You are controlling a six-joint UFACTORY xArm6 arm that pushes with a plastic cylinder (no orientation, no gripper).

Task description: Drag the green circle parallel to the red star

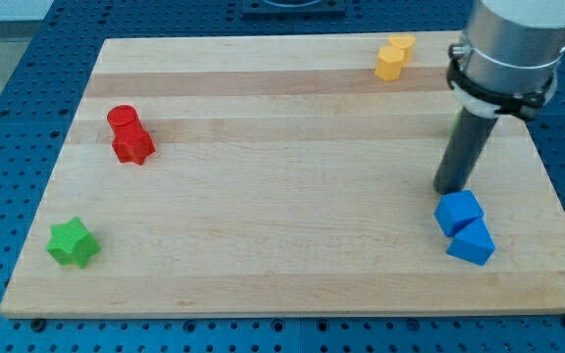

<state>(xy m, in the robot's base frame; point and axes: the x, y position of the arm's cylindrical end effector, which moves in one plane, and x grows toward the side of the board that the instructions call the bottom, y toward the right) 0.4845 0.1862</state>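
Note:
My tip (449,189) rests on the board at the view's right, just above the upper blue block (458,211). A thin green sliver (451,125) shows at the rod's left edge; the rest is hidden behind the rod, so I cannot tell its shape. The red star (133,146) sits far off at the view's left, touching a red cylinder (123,120) just above it. A green star (73,242) lies at the lower left corner.
A second blue block (472,243) touches the first from below, near the right edge. Two yellow blocks (394,57) sit together at the top right. The wooden board (282,196) lies on a blue perforated table.

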